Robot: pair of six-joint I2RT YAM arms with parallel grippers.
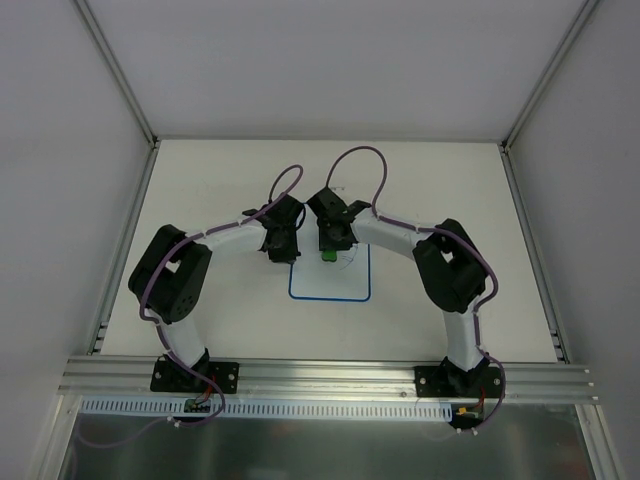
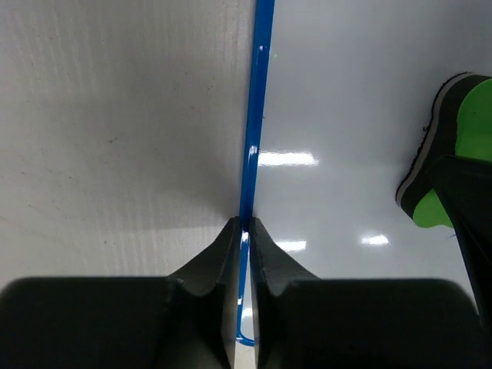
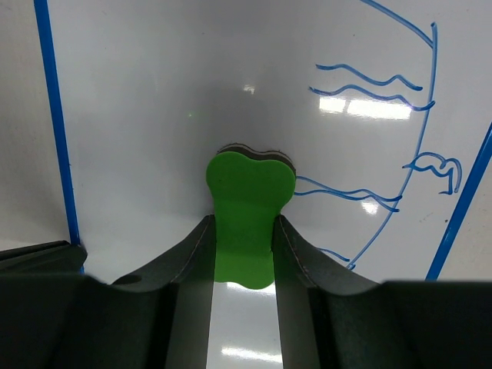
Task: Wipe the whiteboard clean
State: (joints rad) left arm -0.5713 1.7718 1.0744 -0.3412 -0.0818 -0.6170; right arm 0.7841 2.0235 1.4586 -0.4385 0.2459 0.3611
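Observation:
The whiteboard (image 1: 331, 285) lies flat on the table between the arms, white with a thin blue border. My left gripper (image 1: 283, 252) is shut on its left blue edge (image 2: 257, 115), the jaws (image 2: 246, 224) almost closed around the border. My right gripper (image 1: 328, 248) is shut on a green eraser block (image 3: 247, 201) and presses it on the board surface (image 3: 146, 115). Blue wavy lines and a curved arc (image 3: 384, 100) are on the board to the right of the eraser. The eraser also shows at the right of the left wrist view (image 2: 460, 154).
The white table (image 1: 220, 190) is walled on three sides by grey panels with aluminium posts (image 1: 125, 90). An aluminium rail (image 1: 330, 378) runs along the near edge by the arm bases. The left gripper's body shows at the lower left of the right wrist view (image 3: 38, 254).

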